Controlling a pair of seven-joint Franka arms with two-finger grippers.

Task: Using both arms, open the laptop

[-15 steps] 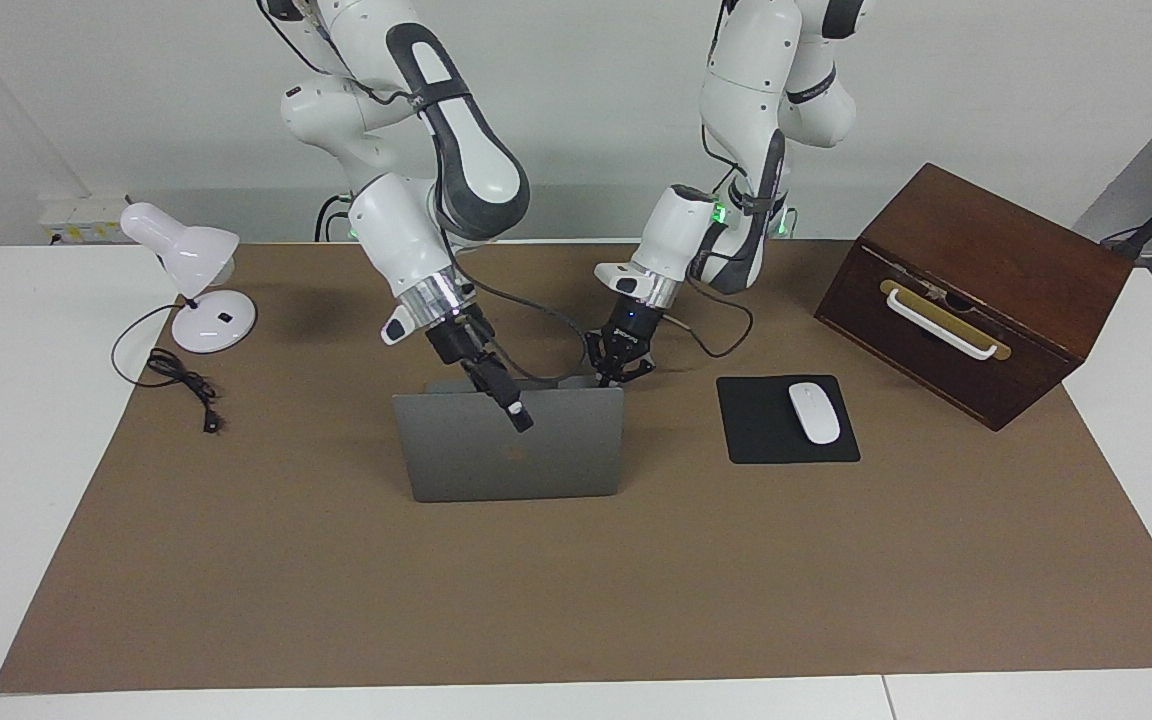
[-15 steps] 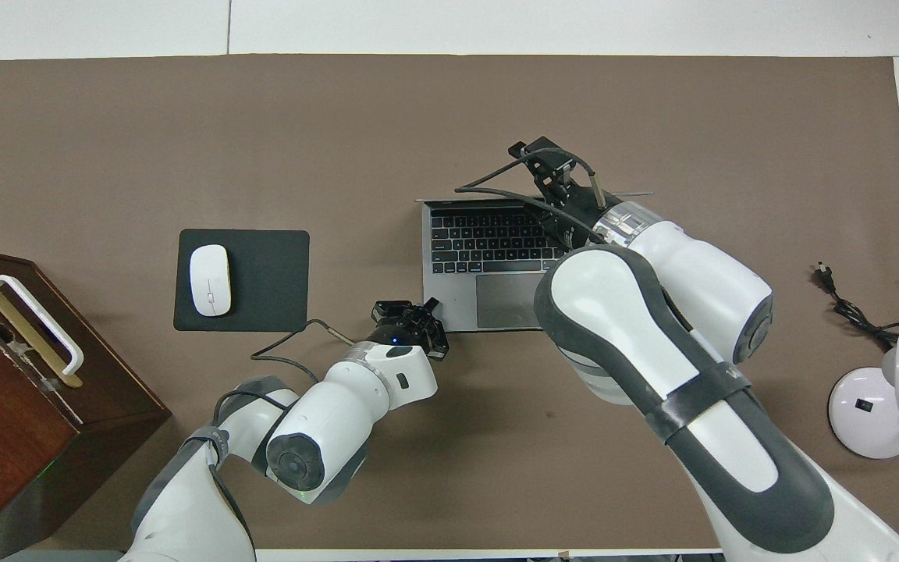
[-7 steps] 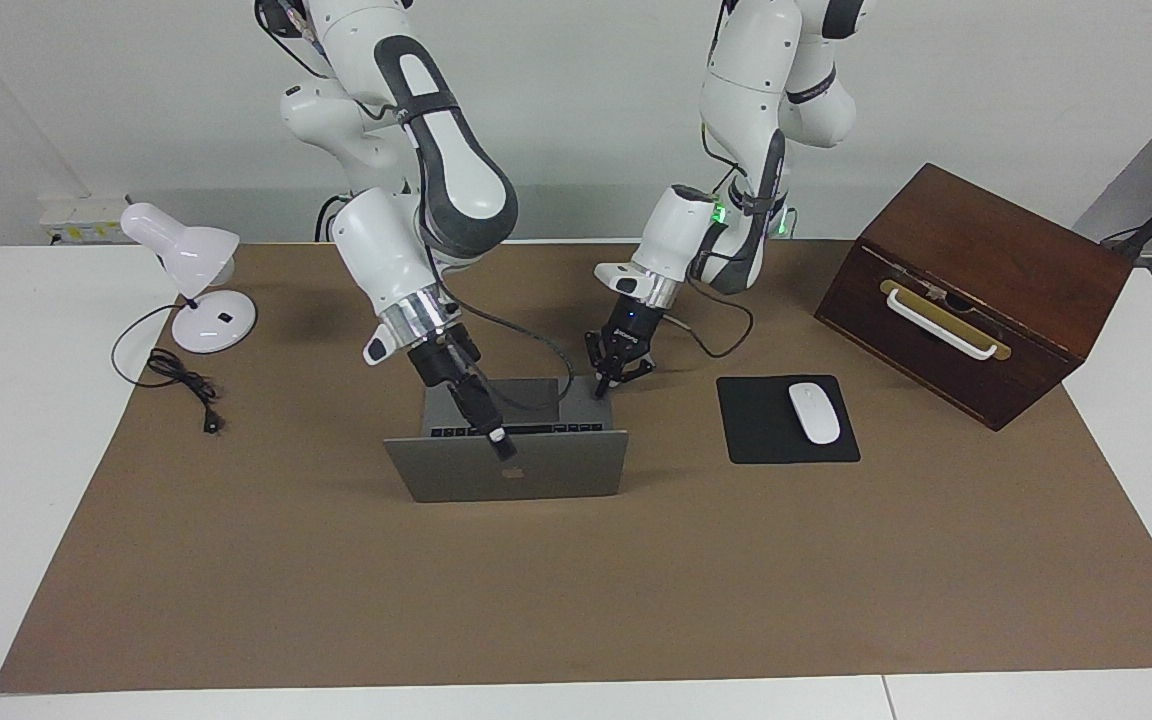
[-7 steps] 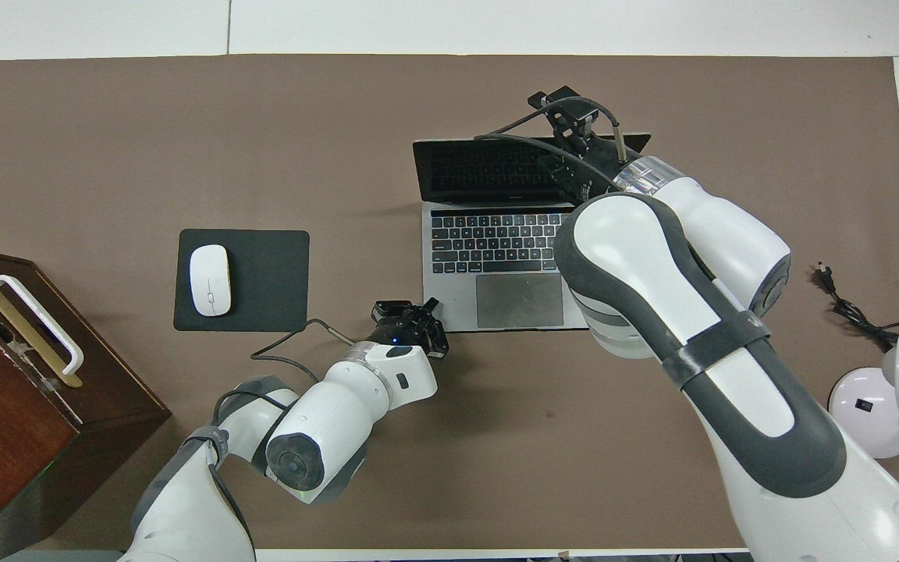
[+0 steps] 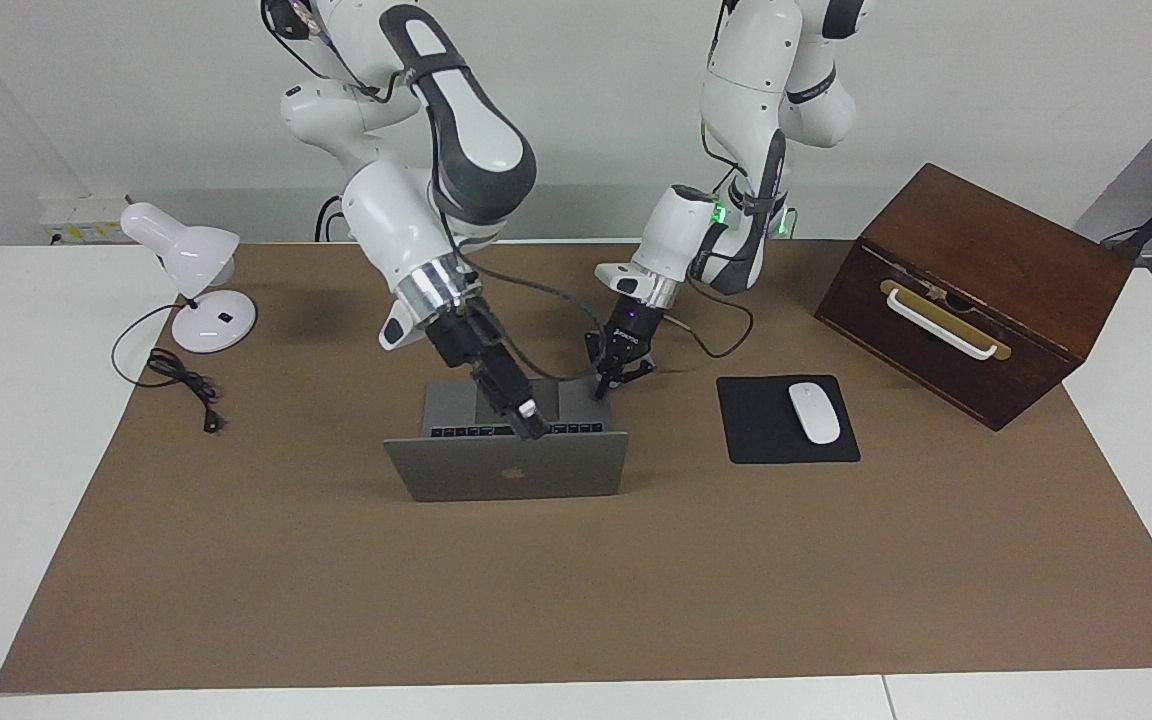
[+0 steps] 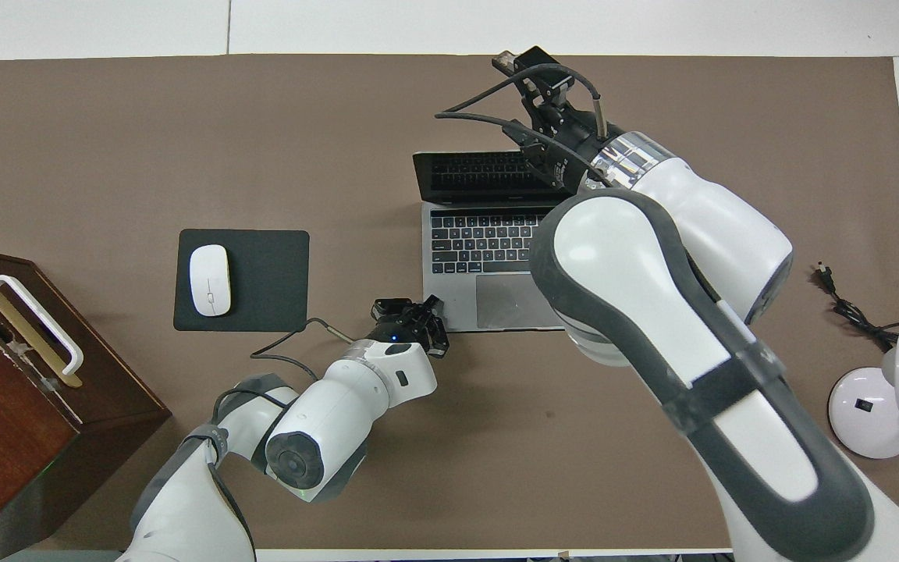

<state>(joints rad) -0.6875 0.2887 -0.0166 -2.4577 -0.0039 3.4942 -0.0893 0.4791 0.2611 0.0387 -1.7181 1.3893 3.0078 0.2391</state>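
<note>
- The laptop [image 5: 504, 468] sits a little left of centre in the facing view, about mid-height, on the brown table cover [image 5: 576, 590]. It is open: the lid leans back past upright, the apple logo on its outer face shows in the facing view, and the dark screen, black keys and grey trackpad show in the overhead view [image 6: 488, 250].
- The right gripper [image 5: 530, 418] hangs over the keyboard, just above the lid's top edge, at the centre of the facing view. In the overhead view [image 6: 531, 66] it appears at the top centre of the frame, above the screen. I cannot tell whether its fingers are spread or together, or whether they touch the lid.
- The left gripper [image 5: 616, 378] is down at the base's corner toward the left arm's end of the table, just right of the laptop in the facing view. In the overhead view [image 6: 418, 312] it sits at that corner, left of the trackpad. Its fingers are spread apart; contact with the base cannot be made out.
- A black mouse pad [image 5: 786, 445] with a white mouse [image 5: 814, 412] lies right of the laptop in the facing view.
- A dark wooden box [image 5: 976, 290] with a white handle stands at the upper right of the facing view.
- A white desk lamp [image 5: 191, 285] with its black cord [image 5: 181, 385] is at the upper left.
</note>
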